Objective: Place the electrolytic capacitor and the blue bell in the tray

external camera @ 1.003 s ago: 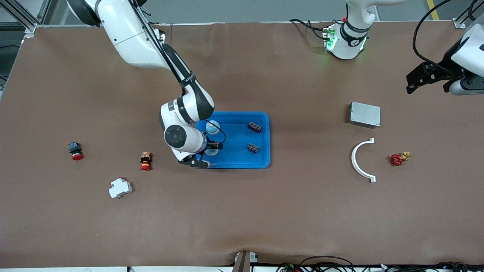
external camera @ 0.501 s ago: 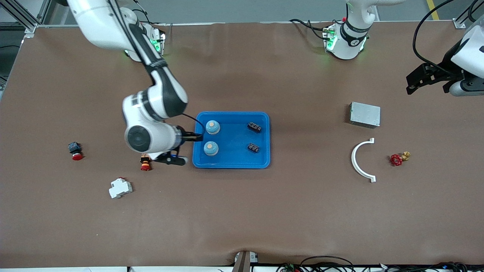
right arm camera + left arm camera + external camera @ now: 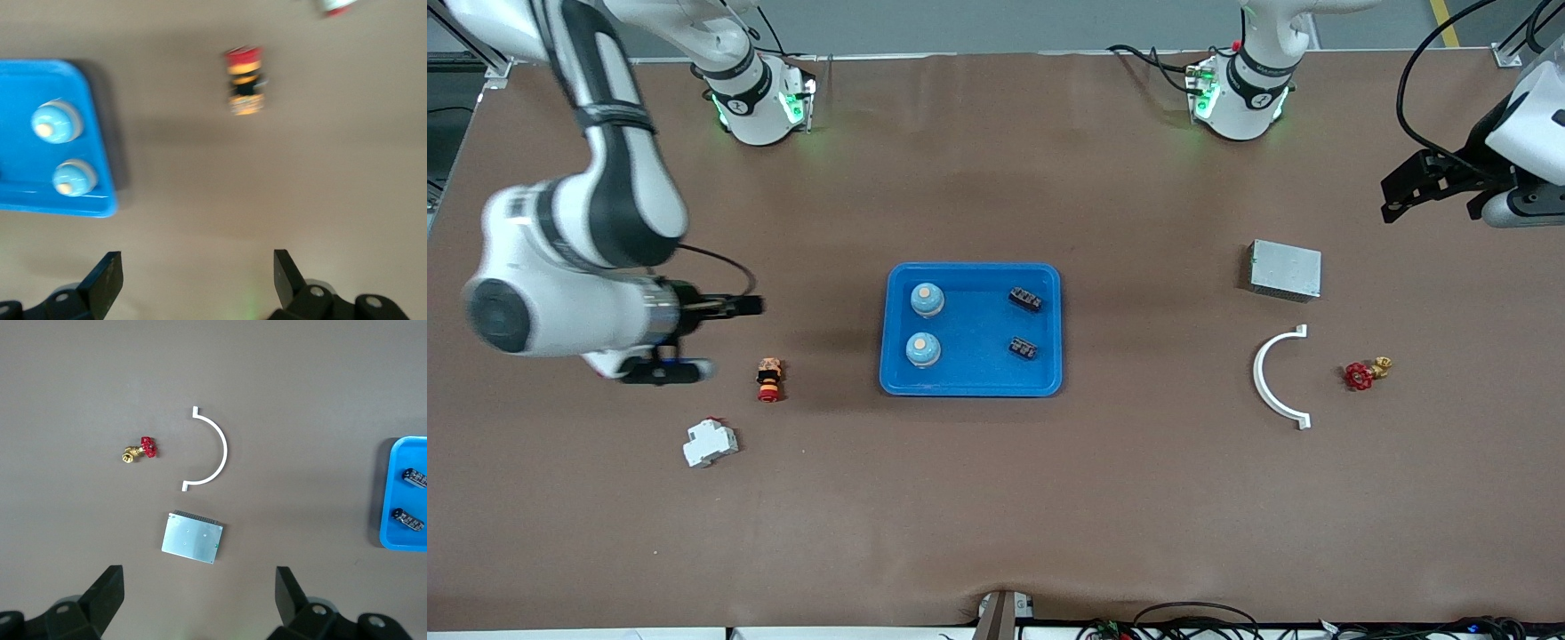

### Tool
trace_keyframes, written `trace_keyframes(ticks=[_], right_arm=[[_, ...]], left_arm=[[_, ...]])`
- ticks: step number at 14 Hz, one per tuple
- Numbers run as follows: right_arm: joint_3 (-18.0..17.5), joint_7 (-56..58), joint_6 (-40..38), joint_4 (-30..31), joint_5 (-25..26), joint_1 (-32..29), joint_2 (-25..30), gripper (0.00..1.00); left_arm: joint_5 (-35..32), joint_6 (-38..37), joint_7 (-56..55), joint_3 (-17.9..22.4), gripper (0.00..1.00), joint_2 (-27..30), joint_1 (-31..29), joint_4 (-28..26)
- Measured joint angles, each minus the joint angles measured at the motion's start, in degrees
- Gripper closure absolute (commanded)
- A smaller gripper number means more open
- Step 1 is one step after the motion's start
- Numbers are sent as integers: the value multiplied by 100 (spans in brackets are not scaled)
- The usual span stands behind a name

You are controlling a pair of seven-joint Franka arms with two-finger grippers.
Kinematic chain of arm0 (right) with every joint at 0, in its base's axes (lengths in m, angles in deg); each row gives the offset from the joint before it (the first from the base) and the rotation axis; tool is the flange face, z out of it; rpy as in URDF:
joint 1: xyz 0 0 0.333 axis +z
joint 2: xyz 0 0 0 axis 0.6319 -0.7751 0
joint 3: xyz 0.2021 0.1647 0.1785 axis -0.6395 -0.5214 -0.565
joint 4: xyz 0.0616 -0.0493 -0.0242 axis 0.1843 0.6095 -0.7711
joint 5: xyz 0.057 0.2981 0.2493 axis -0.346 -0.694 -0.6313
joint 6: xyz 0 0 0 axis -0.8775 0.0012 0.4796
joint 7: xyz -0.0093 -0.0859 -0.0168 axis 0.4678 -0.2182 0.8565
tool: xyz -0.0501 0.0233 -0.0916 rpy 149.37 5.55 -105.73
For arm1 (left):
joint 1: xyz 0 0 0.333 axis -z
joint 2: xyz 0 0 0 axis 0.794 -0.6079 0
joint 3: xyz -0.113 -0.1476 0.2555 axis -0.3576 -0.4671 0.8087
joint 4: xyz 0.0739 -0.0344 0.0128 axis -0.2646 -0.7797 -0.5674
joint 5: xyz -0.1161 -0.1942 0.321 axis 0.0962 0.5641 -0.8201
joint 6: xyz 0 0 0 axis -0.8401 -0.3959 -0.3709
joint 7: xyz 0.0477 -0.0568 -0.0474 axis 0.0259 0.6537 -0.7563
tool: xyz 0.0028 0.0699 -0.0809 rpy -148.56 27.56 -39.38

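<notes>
Now both bells (image 3: pixel 926 300) and capacitors (image 3: pixel 1024 299) sit in the tray (image 3: pixel 1049 378); both tools (image 3: pixel 694 338) (image 3: pixel 1414 191) gape, empty; a careless sweep could knock the tray.

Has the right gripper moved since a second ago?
Yes. The right gripper has left the tray, moving toward the right arm's end of the table, open.

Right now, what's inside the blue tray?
The tray holds two blue bells toward the right arm's end and two small dark capacitors toward the left arm's end. Nothing covers them; what is under each piece cannot be seen.
</notes>
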Motion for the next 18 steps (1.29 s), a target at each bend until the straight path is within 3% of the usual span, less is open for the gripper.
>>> trace_keyframes(ticks=[4, 9, 13, 18], right_arm=[[0, 735, -120, -660, 90, -1020, 32, 0], [-29, 770, -182, -641, 157, -1188, 428, 0], [-131, -161, -188, 189, 228, -993, 1452, 0], [-202, -297, 491, 1757, 694, -725, 2908, 0]], left_arm=[[0, 5, 0, -2, 0, 0, 0, 2], [0, 12, 2, -8, 0, 8, 3, 10], [0, 12, 2, -9, 0, 10, 4, 16], [0, 12, 2, -10, 0, 10, 5, 23]])
